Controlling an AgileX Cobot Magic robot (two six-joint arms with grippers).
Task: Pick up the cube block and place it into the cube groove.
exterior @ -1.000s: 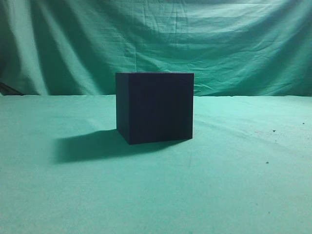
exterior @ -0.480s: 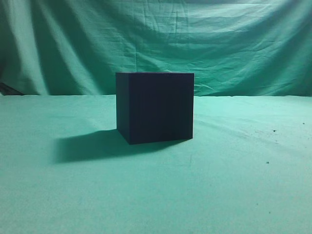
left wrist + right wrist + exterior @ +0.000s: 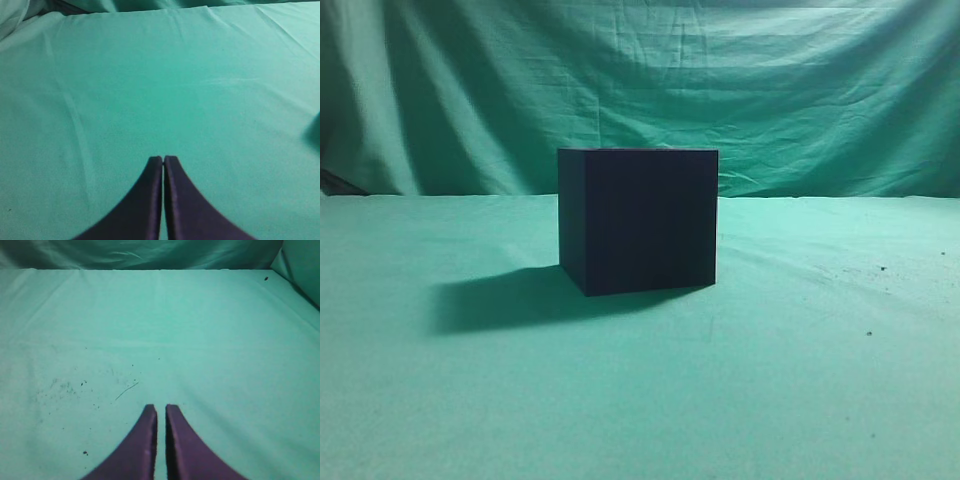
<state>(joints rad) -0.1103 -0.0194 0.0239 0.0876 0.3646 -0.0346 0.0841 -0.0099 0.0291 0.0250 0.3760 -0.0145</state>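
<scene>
Green cloth (image 3: 820, 400) covered the table and hung in creased folds as a backdrop (image 3: 770, 80), soft and matte, with a few dark specks on the right side. On it, near the middle, sat the groove (image 3: 650, 220), a near-black box with plain flat sides and sharp edges, one corner turned toward the near side and a shadow thrown to its left. The block was nowhere to be seen in any view; it might have been hidden behind the box or lying out of frame, and I could not tell which. Going by its name, I judged it would be stiff, light and smooth-faced, best pinched across two opposite flat sides near mid-height so it would not twist or slide, then lowered squarely into the opening. The left gripper (image 3: 163, 159) hung above bare cloth with its dark curved fingers pressed together, holding nothing. The right gripper (image 3: 161, 407) sat over cloth flecked with lint, its purple-tinted fingers all but touching, a thin slit between them, also empty. Neither arm showed in the exterior view.
</scene>
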